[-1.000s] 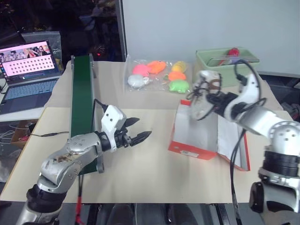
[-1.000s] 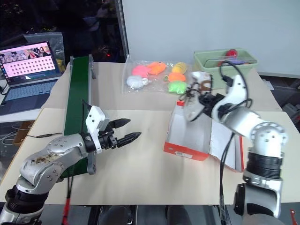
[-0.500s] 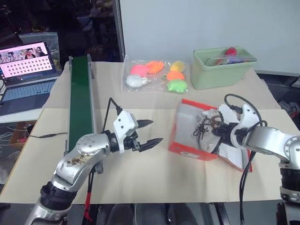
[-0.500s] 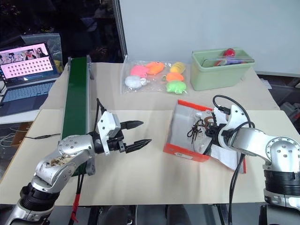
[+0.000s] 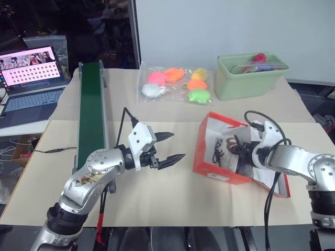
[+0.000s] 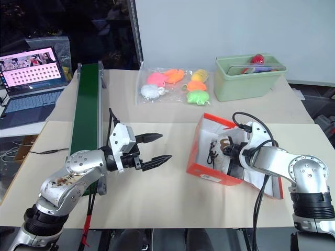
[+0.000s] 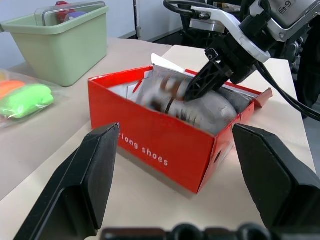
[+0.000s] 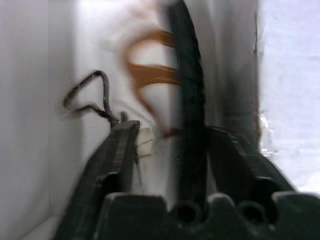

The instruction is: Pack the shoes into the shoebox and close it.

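Nearest, the left gripper (image 5: pixel 175 146) hangs above the bare tabletop, arm bent and fingers pointing level toward the shoebox (image 5: pixel 220 170), its two black fingers spread wide with nothing between them. Beside it to the right, the right arm reaches down and forward with the right gripper (image 5: pixel 238 157) inside the open shoebox; its fingers stand apart around a shoe, and whether they press it cannot be told. The shoes (image 7: pixel 200 102) lie inside the box, dark laces (image 5: pixel 217 149) showing against the white interior. The lid flap (image 5: pixel 280 180) hangs open on the box's right side. Farther back, a clear bag of neon soft toys (image 5: pixel 175 82) lies flat on the table (image 5: pixel 157 193), and beyond it a pale green bin (image 5: pixel 250 76) holds a red object.
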